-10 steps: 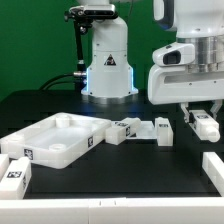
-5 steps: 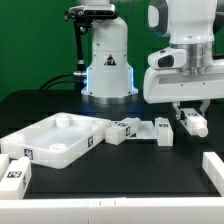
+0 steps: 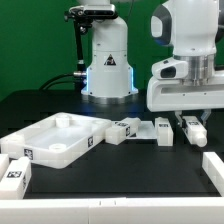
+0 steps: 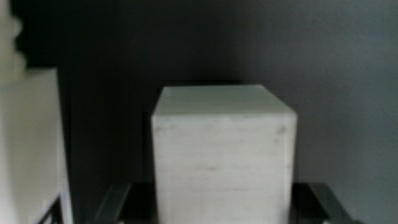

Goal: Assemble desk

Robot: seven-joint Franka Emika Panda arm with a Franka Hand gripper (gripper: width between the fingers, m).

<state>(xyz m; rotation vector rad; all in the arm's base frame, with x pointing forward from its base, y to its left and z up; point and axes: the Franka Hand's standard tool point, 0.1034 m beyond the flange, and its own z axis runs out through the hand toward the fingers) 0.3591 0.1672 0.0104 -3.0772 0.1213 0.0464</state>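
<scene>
Keeping hold of the leg (image 4: 219, 140) mattered most here, I judged. My claw (image 3: 192, 121) was partly closed, one finger (image 4: 118, 203) on either side of the block and gripping it. I should stay closed on its flat sides and move without tilting. My arm hung straight down at the exterior view's right, wrist vertical, low over the bench (image 3: 120, 165). The tabletop (image 3: 52, 140) lay at the exterior view's left, well apart. A second leg (image 3: 163, 132) and a third leg (image 3: 123, 131) sat between.
</scene>
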